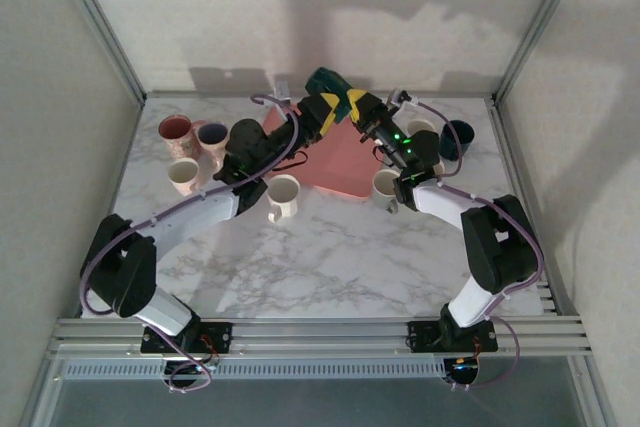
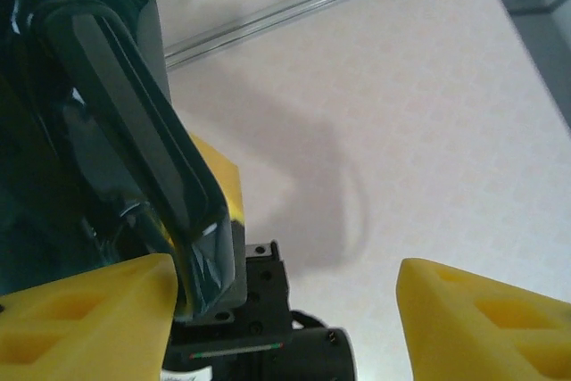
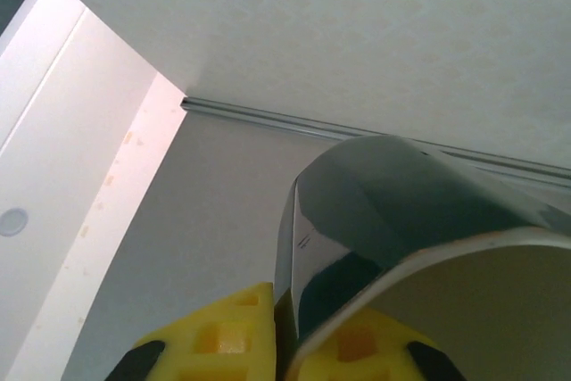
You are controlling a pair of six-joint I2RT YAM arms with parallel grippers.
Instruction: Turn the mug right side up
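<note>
The dark green mug (image 1: 325,81) hangs in the air over the back of the table, above the pink mat (image 1: 345,162). My right gripper (image 1: 352,104) is shut on its wall at the rim; in the right wrist view one yellow finger (image 3: 219,338) is outside the glossy mug (image 3: 401,194) and the other is inside. My left gripper (image 1: 322,117) is open right beside it. In the left wrist view the mug's handle (image 2: 134,131) lies against the left finger (image 2: 80,314), and the right finger (image 2: 491,318) stands far off.
Several other mugs stand on the marble table: a pink one (image 1: 175,128), a dark-lined one (image 1: 212,133) and a cream one (image 1: 183,173) at left, a white one (image 1: 283,196) in the middle, a white one (image 1: 386,185) and a dark one (image 1: 458,137) at right.
</note>
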